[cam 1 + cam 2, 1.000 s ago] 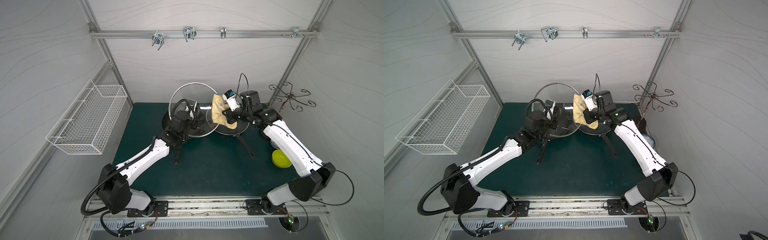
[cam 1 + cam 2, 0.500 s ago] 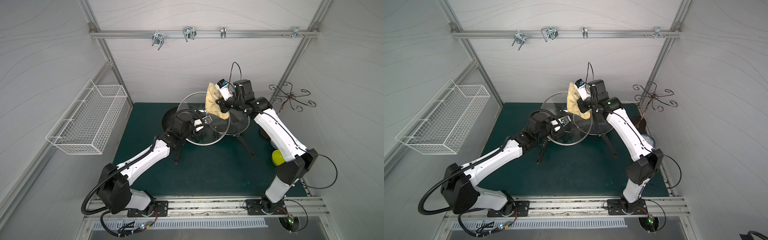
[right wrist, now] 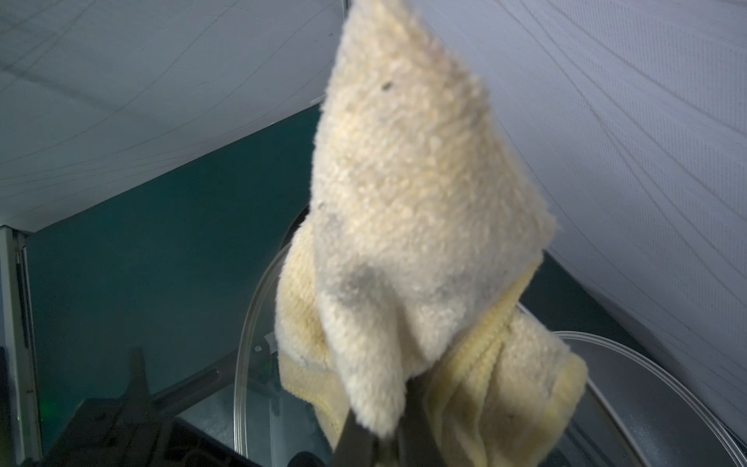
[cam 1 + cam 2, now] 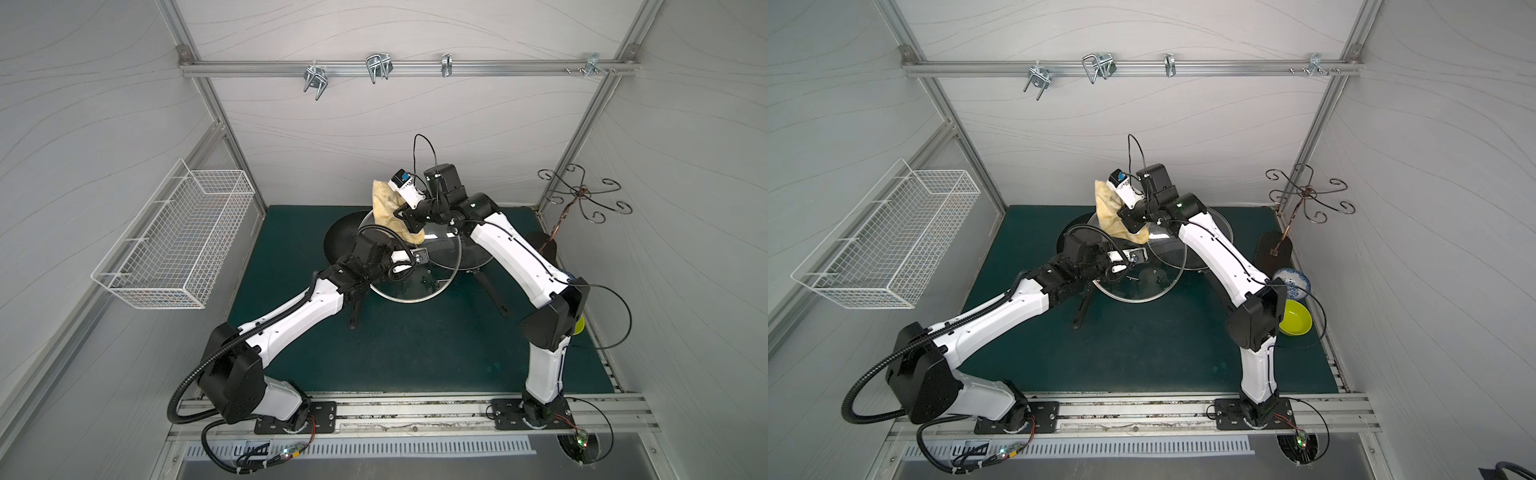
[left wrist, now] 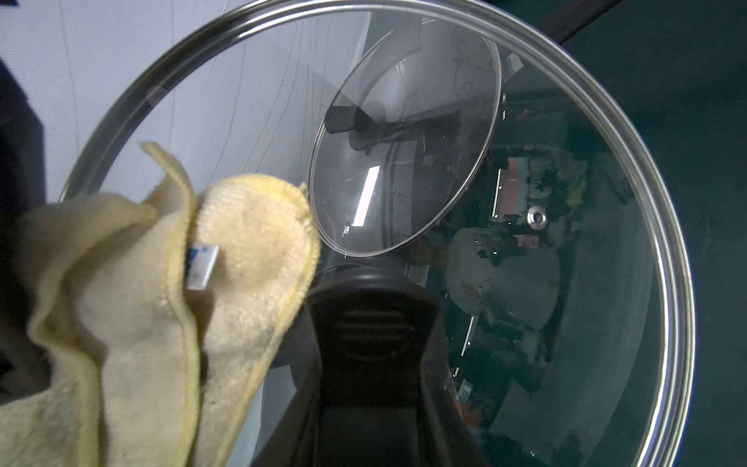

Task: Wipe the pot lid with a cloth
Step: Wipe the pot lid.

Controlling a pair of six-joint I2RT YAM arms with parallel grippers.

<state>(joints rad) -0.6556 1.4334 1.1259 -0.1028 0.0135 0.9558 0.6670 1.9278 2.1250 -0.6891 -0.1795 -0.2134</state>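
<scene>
my left gripper (image 4: pixel 409 262) clamps pot lid (image 4: pixel 434 276) aloft, frame centre | right gripper (image 4: pixel 405 219) pinches cloth (image 4: pixel 384 203) at lid's upper rim | risk: my push twists lid in grip; floppy cloth corner misses glass

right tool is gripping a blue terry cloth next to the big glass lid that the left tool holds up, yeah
Not blue: the terry cloth is pale yellow with greyish stains, as the right wrist view shows. The rest holds: the right tool grips it next to the big round metal-rimmed glass lid, which the left tool holds up.
</scene>
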